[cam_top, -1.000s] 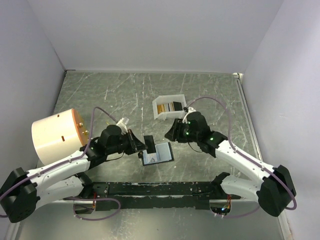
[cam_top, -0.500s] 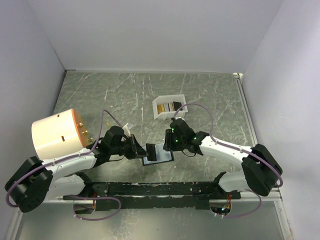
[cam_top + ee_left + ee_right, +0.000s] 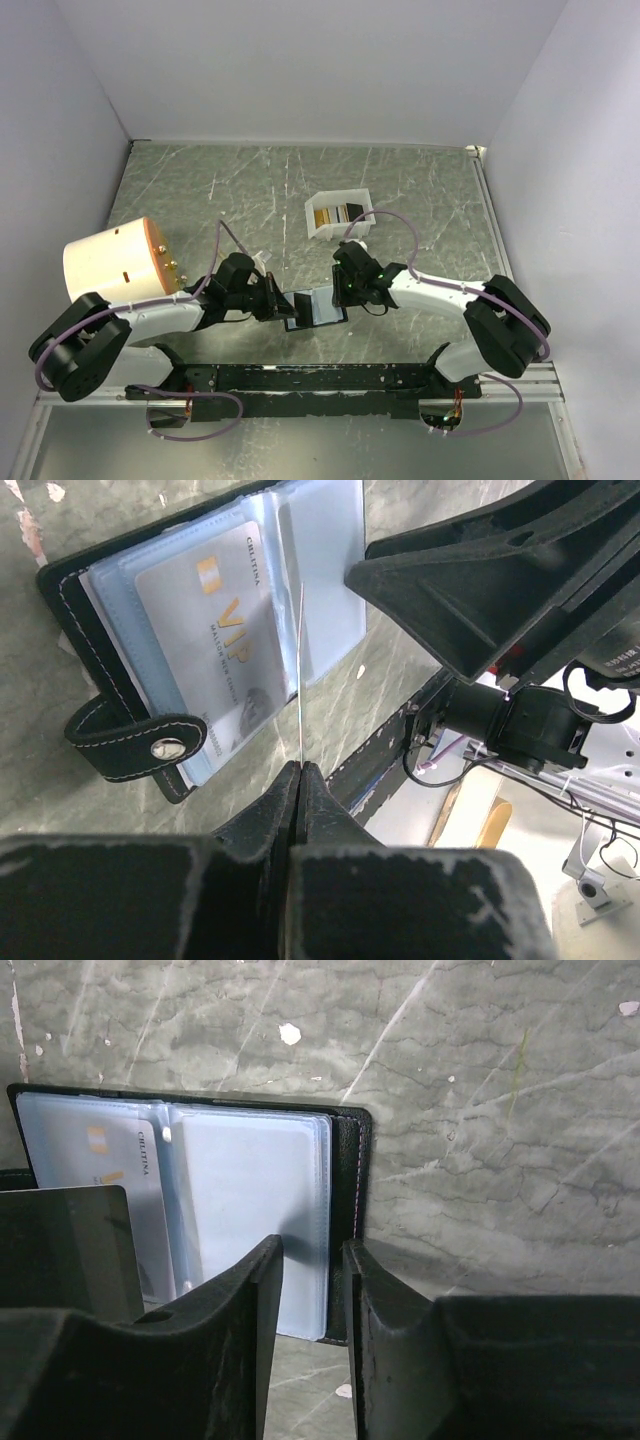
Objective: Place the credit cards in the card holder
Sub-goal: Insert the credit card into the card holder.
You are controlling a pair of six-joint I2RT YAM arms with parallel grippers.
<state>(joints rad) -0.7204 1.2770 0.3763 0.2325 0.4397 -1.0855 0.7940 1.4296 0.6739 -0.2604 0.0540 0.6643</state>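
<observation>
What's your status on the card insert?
Left end effector shut on card, edge-on above open holder. Right end effector open, at holder's right edge. VIP card already sleeved. No obstruction seen.

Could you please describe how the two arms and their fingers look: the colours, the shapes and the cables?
The left arm and right arm have white links joined by bulky black joints. A thin grey-purple cable loops along each arm. The left fingers are matte black wedges that narrow toward the tips, and the right fingers look the same. Small green lights glow near the right wrist.
</observation>
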